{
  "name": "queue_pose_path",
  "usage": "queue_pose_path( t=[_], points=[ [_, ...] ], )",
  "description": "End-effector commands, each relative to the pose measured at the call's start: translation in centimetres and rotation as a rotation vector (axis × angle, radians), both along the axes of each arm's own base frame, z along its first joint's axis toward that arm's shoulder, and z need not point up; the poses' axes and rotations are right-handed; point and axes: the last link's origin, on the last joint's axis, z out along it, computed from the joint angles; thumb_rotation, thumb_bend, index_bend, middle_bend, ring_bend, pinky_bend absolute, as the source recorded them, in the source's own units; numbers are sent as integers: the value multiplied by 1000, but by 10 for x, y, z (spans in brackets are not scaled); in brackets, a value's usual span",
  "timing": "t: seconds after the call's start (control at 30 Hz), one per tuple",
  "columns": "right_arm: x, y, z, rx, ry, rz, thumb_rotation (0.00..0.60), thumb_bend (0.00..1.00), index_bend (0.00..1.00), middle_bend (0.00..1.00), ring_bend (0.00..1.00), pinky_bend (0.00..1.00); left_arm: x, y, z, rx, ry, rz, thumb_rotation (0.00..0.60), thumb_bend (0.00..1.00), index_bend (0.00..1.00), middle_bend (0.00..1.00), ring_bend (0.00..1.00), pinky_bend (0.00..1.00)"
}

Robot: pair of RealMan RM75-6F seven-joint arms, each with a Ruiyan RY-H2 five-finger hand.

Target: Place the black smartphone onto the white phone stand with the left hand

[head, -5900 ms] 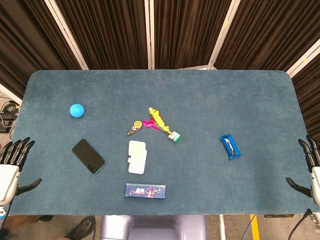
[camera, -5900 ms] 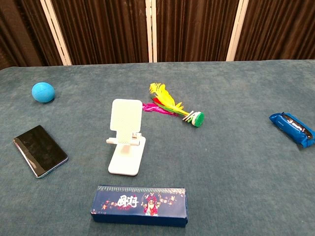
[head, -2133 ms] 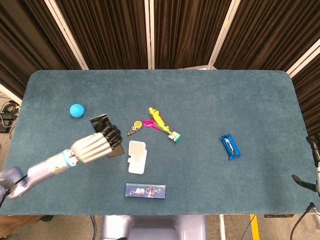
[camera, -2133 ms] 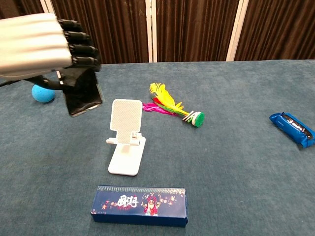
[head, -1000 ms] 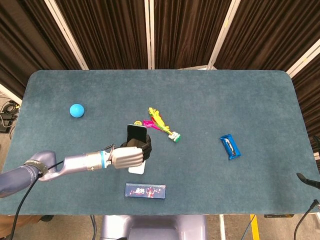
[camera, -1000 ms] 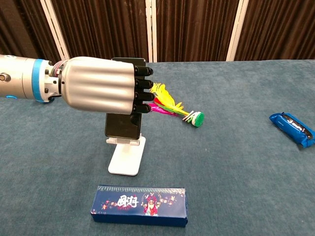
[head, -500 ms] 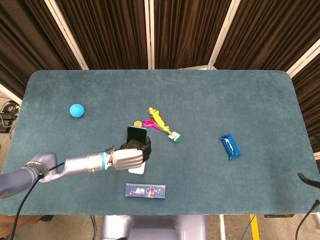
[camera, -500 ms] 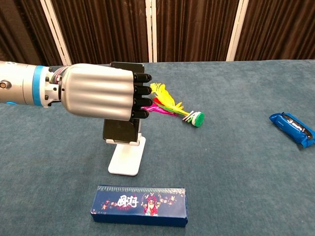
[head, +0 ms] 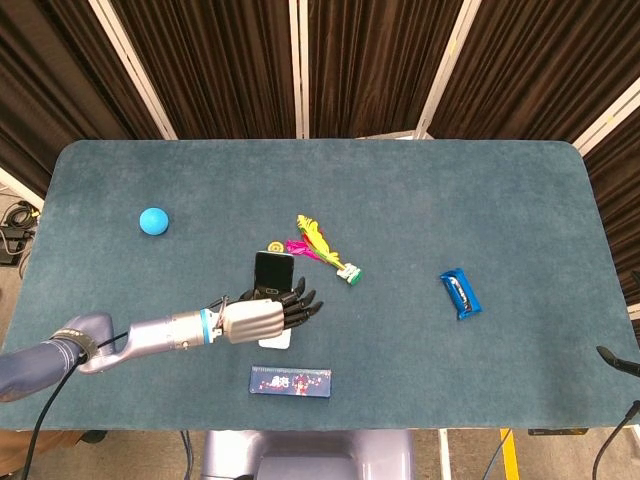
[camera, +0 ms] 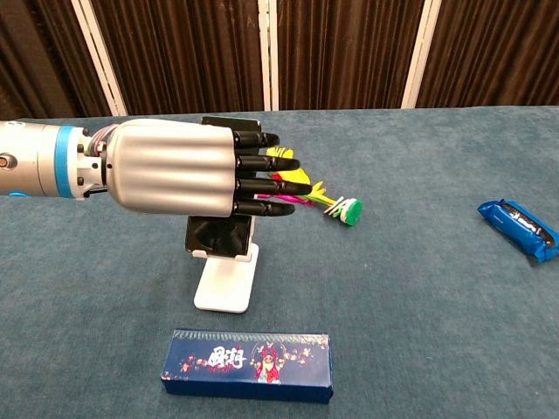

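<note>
The black smartphone (head: pixel 273 272) leans upright on the white phone stand (camera: pixel 225 284), its lower part (camera: pixel 218 234) showing below my left hand. My left hand (camera: pixel 183 166) is in front of the phone with its fingers (camera: pixel 271 186) stretched out and apart, pointing right past the phone's edge. In the head view the left hand (head: pixel 262 317) lies over the stand (head: pixel 277 341), just below the phone. Whether the palm still touches the phone is hidden. Only a dark sliver of my right hand (head: pixel 617 360) shows at the right edge.
A dark blue printed box (camera: pixel 247 364) lies in front of the stand. A feathered shuttlecock (camera: pixel 336 208) lies just right of the fingers. A blue packet (head: pixel 459 293) is on the right, a blue ball (head: pixel 153 221) far left, a small yellow roller (head: pixel 275 246) behind the phone.
The left hand's fingers, curled around the phone half a second ago, have spread open and straightened. The phone now stands on the stand by itself.
</note>
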Motion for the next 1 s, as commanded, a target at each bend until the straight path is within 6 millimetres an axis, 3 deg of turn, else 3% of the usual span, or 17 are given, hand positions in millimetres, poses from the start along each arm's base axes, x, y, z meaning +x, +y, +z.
queue_pose_path(
  t=[0.03, 0.3, 0.67, 0.83, 1.0],
  points=[
    [0, 0, 0, 1, 0, 1, 600, 0, 0, 0, 0, 0, 1, 0, 0, -1, -3, -1, 600, 0, 49, 0, 14, 145],
    [1, 1, 1, 1, -3, 5, 600, 0, 0, 0, 0, 0, 5, -3, 10, -5, -28, -15, 600, 0, 0, 0, 0, 92],
    [4, 2, 1, 6, -6, 18, 600, 0, 0, 0, 0, 0, 1, -8, 52, 26, -124, 15, 600, 0, 0, 0, 0, 89],
    [5, 4, 1, 7, -10, 25, 600, 0, 0, 0, 0, 0, 2, -19, 85, -4, -374, 159, 600, 0, 0, 0, 0, 74],
    [6, 6, 1, 9, -14, 31, 600, 0, 0, 0, 0, 0, -14, -33, 112, -40, -658, 402, 600, 0, 0, 0, 0, 36]
  ],
)
